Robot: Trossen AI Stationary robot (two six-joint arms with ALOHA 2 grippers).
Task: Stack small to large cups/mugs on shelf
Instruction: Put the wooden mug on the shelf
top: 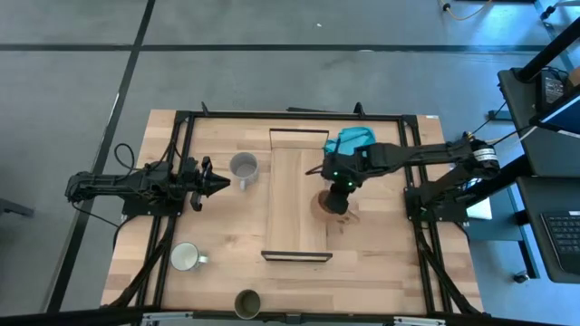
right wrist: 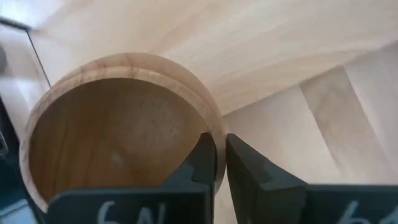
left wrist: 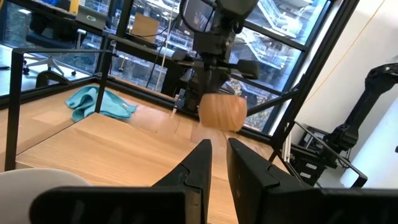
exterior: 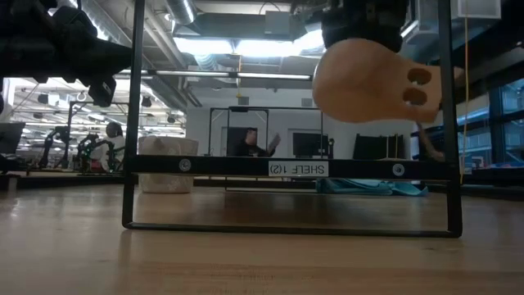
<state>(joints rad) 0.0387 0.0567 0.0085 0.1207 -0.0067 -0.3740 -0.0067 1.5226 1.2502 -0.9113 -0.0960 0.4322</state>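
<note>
My right gripper (top: 337, 195) is shut on the tan wooden cup (top: 324, 205), which hangs in the air over the right long edge of the shelf (top: 295, 181). In the low view the tan cup (exterior: 366, 82) floats above the shelf's black bracket (exterior: 291, 167). My left gripper (top: 225, 184) is shut and waits left of the shelf, next to the grey mug (top: 243, 167) standing on the table. The pale mug (top: 186, 257) stands near the table's left front. The dark olive cup (top: 247, 303) stands at the near edge. My right gripper pinches the tan cup's wall at its rim (right wrist: 214, 134), one finger inside the hollow (right wrist: 202, 155) and one outside (right wrist: 239, 158). The fingers come from above, pointing down. The cup is lifted clear and slightly tilted, its two-holed handle (exterior: 417, 86) sticking out sideways.
A teal cloth (top: 353, 140) lies on the table at the shelf's far right. A black frame (top: 190, 118) borders the work area. In the room beyond the table a person (exterior: 250, 141) shows.
</note>
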